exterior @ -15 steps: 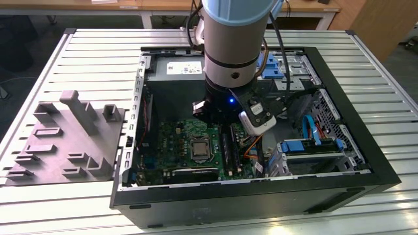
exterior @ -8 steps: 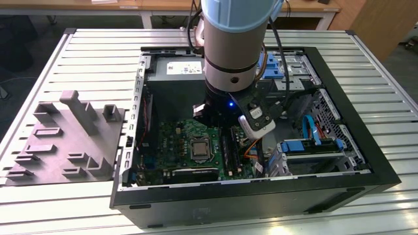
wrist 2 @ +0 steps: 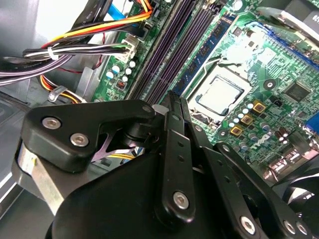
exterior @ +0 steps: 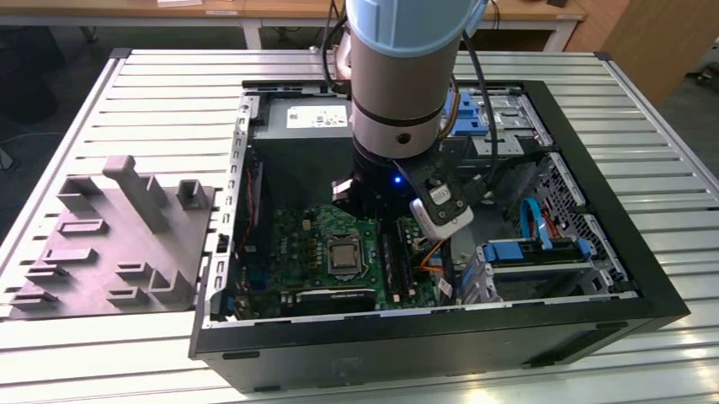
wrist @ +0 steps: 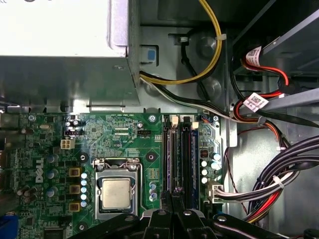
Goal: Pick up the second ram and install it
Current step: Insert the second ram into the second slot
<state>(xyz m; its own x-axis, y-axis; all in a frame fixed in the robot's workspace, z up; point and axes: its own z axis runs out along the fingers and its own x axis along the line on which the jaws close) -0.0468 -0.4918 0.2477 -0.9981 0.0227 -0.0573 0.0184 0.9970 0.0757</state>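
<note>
While the gripper [wrist 2: 175, 99] hangs low over the motherboard [wrist 2: 279, 69], its 2 fingers are pressed together. Just beyond their tips the second ram [wrist 2: 207, 52] stands in its slot, on the side toward the processor [wrist 2: 219, 94]. Touching it? Can't tell.

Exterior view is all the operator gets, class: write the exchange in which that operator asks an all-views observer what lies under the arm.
Operator: What is below the end effector?
Observer: In the first wrist view, the end effector hangs over the black memory slots.
Operator: Is any slot filled?
Observer: In the second wrist view, a blue-green strip with dark chips stands in the slot next to the processor socket.
</note>
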